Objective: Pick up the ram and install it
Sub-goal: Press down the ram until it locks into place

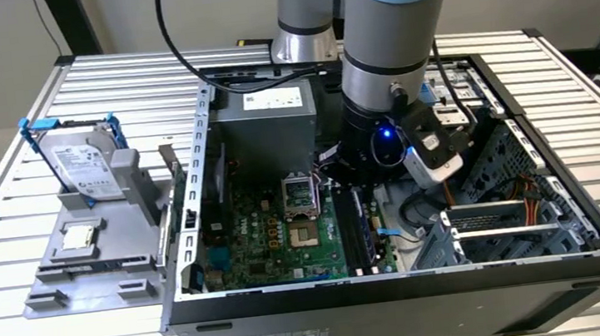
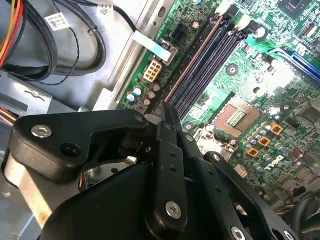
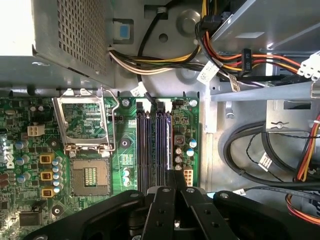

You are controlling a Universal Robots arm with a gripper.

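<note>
Hard drive [image 1: 86,167] stands beside the open computer case [image 1: 404,303].

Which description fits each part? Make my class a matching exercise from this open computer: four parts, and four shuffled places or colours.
Parts:
1. hard drive
2. memory slots
3. processor socket
4. wire bundle

Descriptions:
A. long, black, side by side on the green motherboard
B. yellow, orange and black strands
C. upright on a grey stand outside the case
D. square, with a metal frame

Pairs: 1-C, 2-A, 3-D, 4-B
</note>
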